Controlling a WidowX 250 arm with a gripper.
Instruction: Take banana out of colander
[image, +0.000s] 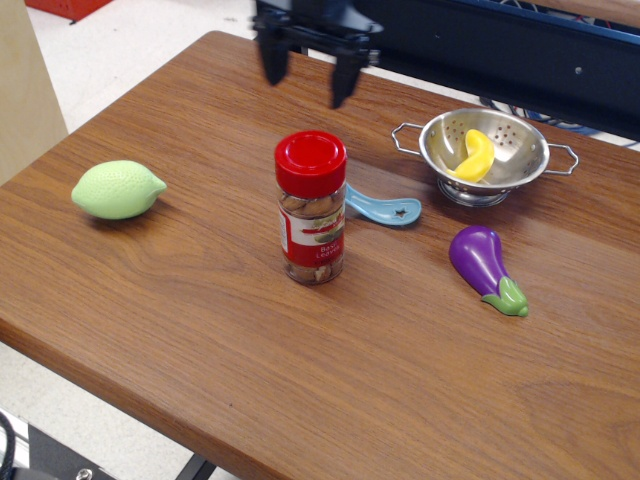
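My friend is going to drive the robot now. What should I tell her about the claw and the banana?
Claw: open, holding nothing, up over the far side of the table, behind the red-lidded jar.
Banana: lying inside the colander, leaning on its wall.
Colander: upright near the far right of the table, behind the blue spoon and the purple eggplant.
Done: nothing yet; the banana is untouched.
Left: move the claw right to the colander, go down, grab the banana, lift it out and set it on the table.
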